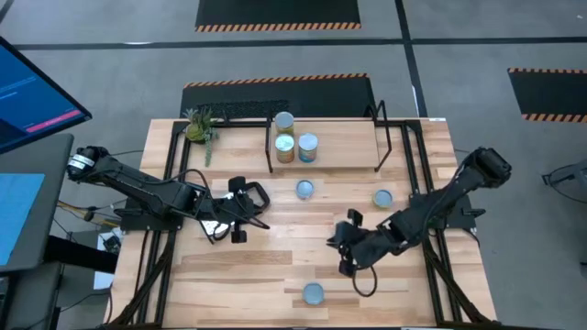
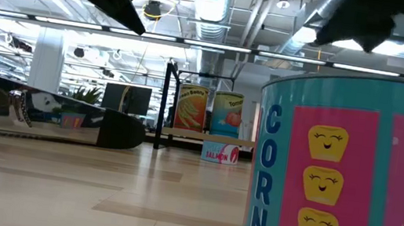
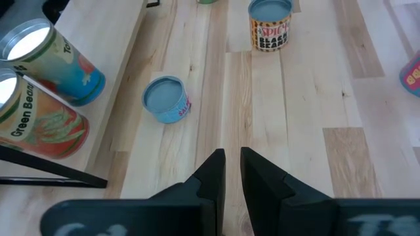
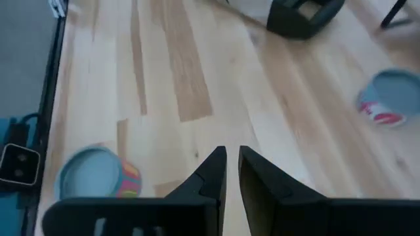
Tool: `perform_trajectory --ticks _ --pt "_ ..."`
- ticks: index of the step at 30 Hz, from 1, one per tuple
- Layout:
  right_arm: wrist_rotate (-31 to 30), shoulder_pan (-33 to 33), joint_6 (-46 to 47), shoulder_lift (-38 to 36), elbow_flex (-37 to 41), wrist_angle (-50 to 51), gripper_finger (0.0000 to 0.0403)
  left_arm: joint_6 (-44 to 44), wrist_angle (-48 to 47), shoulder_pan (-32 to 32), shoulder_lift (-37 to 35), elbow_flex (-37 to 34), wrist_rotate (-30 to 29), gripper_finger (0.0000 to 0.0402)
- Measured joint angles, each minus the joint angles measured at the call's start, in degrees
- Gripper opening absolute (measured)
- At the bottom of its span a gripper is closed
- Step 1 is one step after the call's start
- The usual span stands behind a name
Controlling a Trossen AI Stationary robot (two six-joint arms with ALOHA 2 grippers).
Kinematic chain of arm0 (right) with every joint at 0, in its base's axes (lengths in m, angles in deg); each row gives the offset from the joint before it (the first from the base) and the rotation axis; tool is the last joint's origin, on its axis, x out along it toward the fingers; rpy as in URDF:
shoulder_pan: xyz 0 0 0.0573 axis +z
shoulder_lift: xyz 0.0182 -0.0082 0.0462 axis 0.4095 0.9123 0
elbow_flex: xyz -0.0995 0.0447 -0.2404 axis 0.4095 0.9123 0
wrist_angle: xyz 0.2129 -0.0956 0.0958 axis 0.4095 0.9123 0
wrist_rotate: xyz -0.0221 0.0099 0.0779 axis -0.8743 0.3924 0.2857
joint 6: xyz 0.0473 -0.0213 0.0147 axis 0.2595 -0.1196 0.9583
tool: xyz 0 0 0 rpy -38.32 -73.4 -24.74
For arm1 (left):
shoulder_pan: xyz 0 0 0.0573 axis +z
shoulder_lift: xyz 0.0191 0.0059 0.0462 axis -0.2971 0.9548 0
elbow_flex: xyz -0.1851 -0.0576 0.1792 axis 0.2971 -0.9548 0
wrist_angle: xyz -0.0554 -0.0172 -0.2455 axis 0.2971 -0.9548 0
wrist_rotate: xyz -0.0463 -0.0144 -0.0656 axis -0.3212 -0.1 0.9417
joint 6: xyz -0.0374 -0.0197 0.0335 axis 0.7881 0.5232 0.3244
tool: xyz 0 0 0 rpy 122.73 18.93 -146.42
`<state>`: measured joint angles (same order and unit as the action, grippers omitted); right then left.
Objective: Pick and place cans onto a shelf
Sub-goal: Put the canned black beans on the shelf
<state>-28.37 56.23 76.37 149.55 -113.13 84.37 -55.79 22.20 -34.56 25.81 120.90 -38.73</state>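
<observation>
The shelf [image 1: 348, 147] stands at the table's far side, with three cans [image 1: 285, 147] upright at its left end. A low salmon can [image 1: 304, 190] and a black-beans can [image 1: 382, 198] stand on the table in front of it. A corn can [image 1: 313, 293] stands near the front edge. My left gripper [image 3: 231, 164] hovers shut over the table, left of the salmon can [image 3: 166, 99]. My right gripper [image 4: 231, 160] hovers slightly open between the black-beans can and the corn can [image 4: 98, 174]. Nothing sits between either pair of fingers.
A small green plant [image 1: 200, 128] sits at the table's far left corner, and a dark flat thing [image 1: 248, 112] lies behind the shelf. The shelf's right half is bare board. The corn can [image 2: 352, 174] fills the low view's right side.
</observation>
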Motion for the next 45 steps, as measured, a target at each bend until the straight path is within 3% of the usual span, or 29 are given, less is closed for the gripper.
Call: perform_trajectory --ticks 8,15,25,33,45 --pt "5.69 0.82 13.11 -0.44 0.21 8.97 0.0065 0.00 0.05 0.01 0.01 -0.01 -0.05 0.0038" --pt "6.14 -0.72 15.62 -1.08 0.15 16.56 0.0065 -0.04 0.69 0.02 0.01 -0.02 -1.54 0.0038" --pt "12.13 -4.04 13.08 -1.08 0.12 16.96 0.0065 -0.04 1.13 0.02 0.01 -0.02 -1.54 0.0038" --pt "12.15 -6.30 5.14 -1.06 0.12 16.91 0.0074 0.07 1.15 0.00 0.01 -0.02 -1.54 0.0038" --pt "17.13 -8.61 1.14 7.17 0.19 16.58 0.0165 1.11 1.36 0.00 0.01 -0.02 -1.52 0.0038"
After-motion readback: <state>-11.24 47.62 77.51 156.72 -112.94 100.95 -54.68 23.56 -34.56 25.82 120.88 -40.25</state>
